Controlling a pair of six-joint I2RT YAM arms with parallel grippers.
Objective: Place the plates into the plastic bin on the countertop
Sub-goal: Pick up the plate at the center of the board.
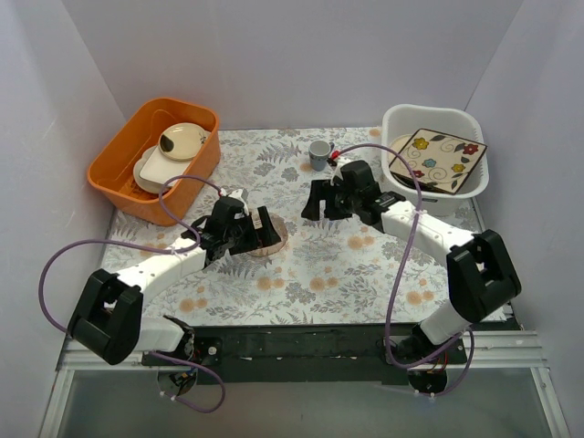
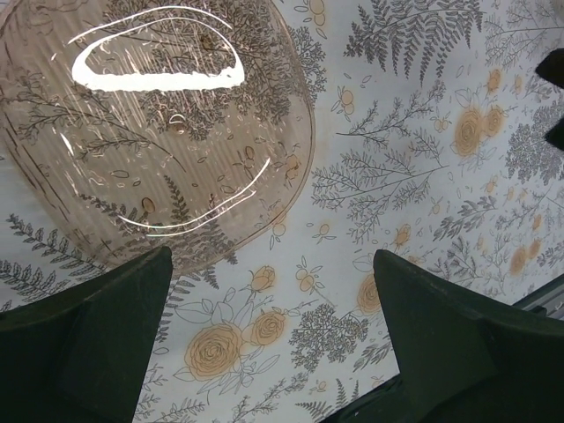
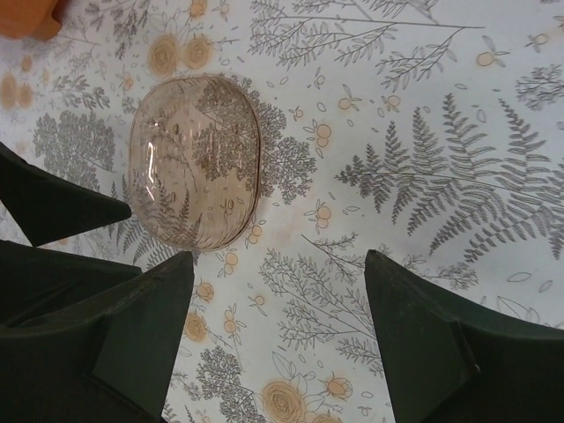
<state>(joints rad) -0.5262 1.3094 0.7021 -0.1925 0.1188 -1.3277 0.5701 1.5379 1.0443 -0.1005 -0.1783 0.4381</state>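
Two grippers: the left gripper (image 1: 263,232) and right gripper (image 1: 316,203) both have their jaws spread wide with nothing between them, low over the cloth (image 1: 347,265).
Pink plate (image 3: 194,159): clear glass, lying flat on the cloth. It is at the left gripper's tip, and ahead of the right gripper, off to one side.
Cup (image 1: 319,153): just beyond the right gripper, between it and the far wall.
Bin (image 1: 406,119): beyond the right gripper and to its right. A square plate (image 1: 443,157) lies across it, with corners near the rim.
Orange tub (image 1: 119,169): beyond the left gripper and to its left, well apart from the bin.
Risk, near: the plate sits beside one left finger, not between the pair, so closing here would likely push it or miss it.
Risk, grip: the thin glass rim lies flush on the cloth, so fingers may slide over it or pinch the cloth.
Risk, arms: both grippers point at the same plate and could knock together.
Risk, far: a swing toward the bin could clip the cup, and a dropped plate could jolt the square plate off the rim.
Top view only: the bin, cup, tub and both arms together.
Left wrist only: the plate's edge overlapping one finger.
Right wrist only: the whole plate outline, with a dark wedge (image 3: 53,203) beside it, probably the left gripper.
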